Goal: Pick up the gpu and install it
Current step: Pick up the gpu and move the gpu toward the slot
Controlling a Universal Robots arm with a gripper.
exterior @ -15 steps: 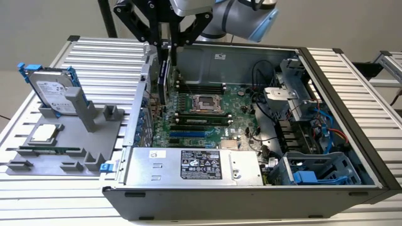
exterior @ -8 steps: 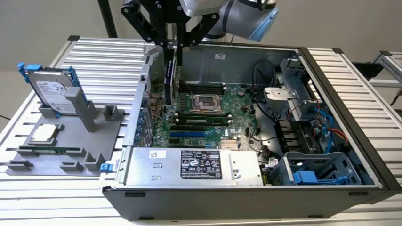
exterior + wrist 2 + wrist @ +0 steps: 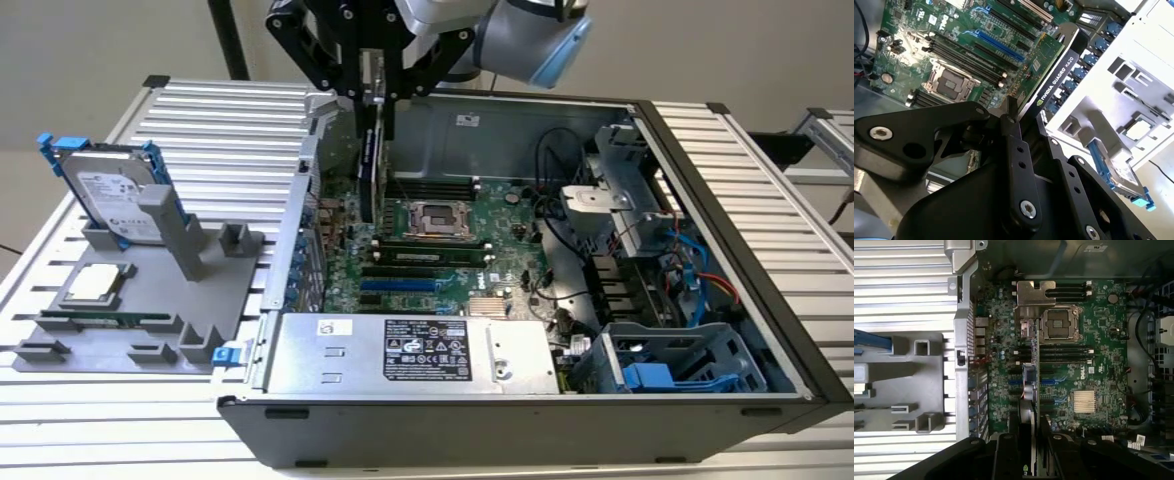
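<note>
The gpu [image 3: 372, 160] hangs on edge from my gripper [image 3: 375, 95], which is shut on its top edge. It is a green card with a black cooler, held upright over the rear-left part of the motherboard [image 3: 454, 240] inside the open computer case [image 3: 747, 250]. Its lower edge is just above the board near the case's rear wall. In the second wrist view the gpu [image 3: 1054, 62] sticks out past my black fingers [image 3: 1015, 145]. In the first wrist view the gpu [image 3: 1032, 365] appears edge-on, its silver bracket [image 3: 1034, 292] at the far end, above the blue expansion slots [image 3: 1015, 385].
A grey fixture [image 3: 200, 290] at the exterior view's left holds a silver hard drive [image 3: 118, 190] with blue rails, a processor chip [image 3: 94, 285] and a memory stick [image 3: 107, 320]. In the case, the power supply [image 3: 414, 355] is at the front, with a drive cage [image 3: 681, 370] and cables [image 3: 694, 270] on the right.
</note>
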